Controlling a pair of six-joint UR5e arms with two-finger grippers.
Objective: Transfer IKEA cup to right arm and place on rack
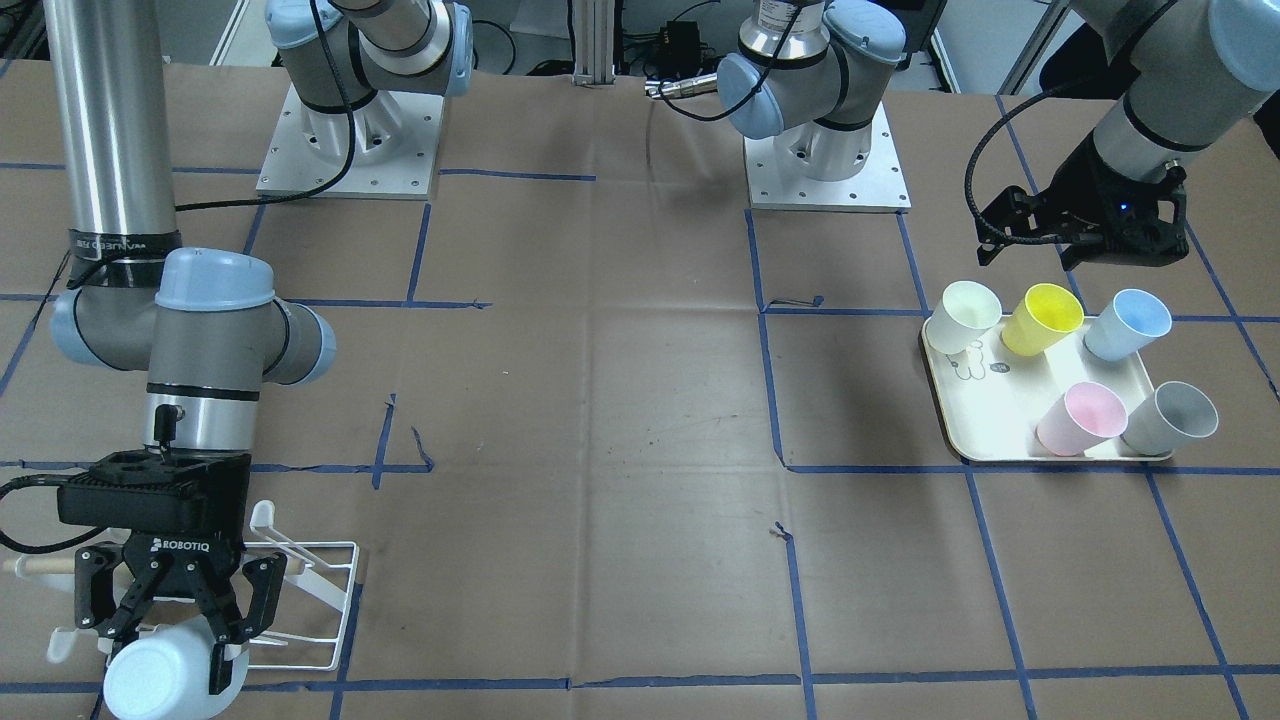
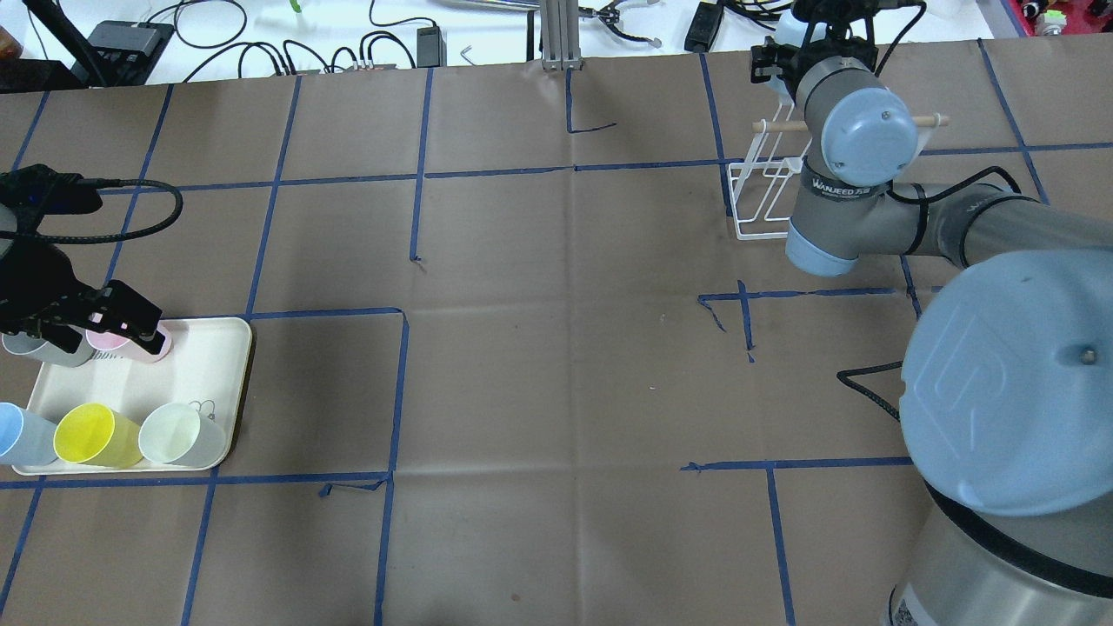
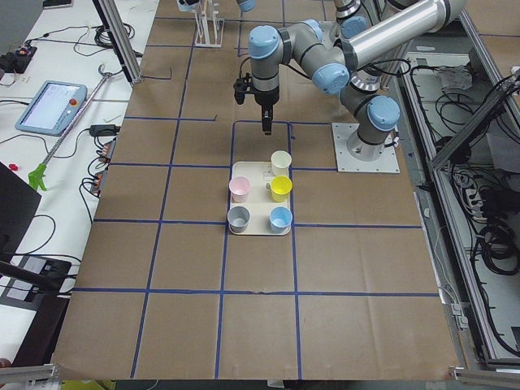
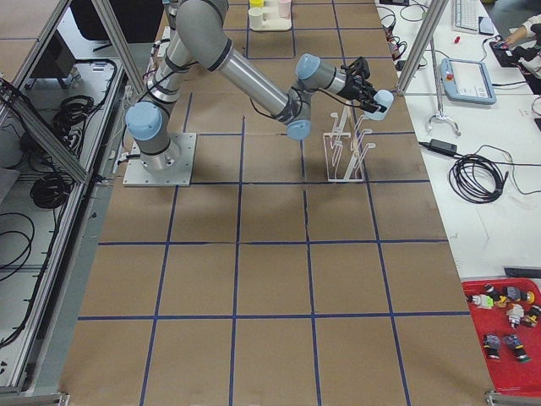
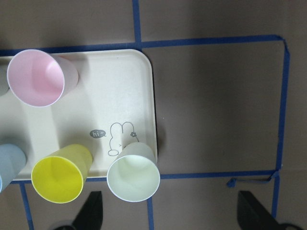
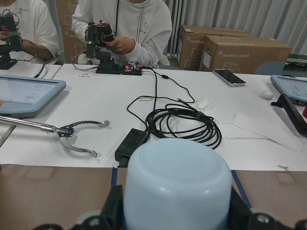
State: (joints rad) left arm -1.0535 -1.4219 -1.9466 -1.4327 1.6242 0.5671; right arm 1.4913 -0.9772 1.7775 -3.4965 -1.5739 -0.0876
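Right fingers [image 1: 228,632] are clamped on the pale blue cup [image 1: 150,680], one on each side, its base pointing out past the fingertips. The white wire rack [image 1: 318,600] sits just beside those fingers, and its wooden dowel [image 1: 38,566] crosses behind them. Whether the cup touches a prong, can't tell. Over at the far end of the tabletop, left fingers [image 5: 90,213] hang spread wide above the cream tray [image 5: 144,96], with a pale cup [image 5: 133,175] and a yellow cup [image 5: 61,178] well below the tips.
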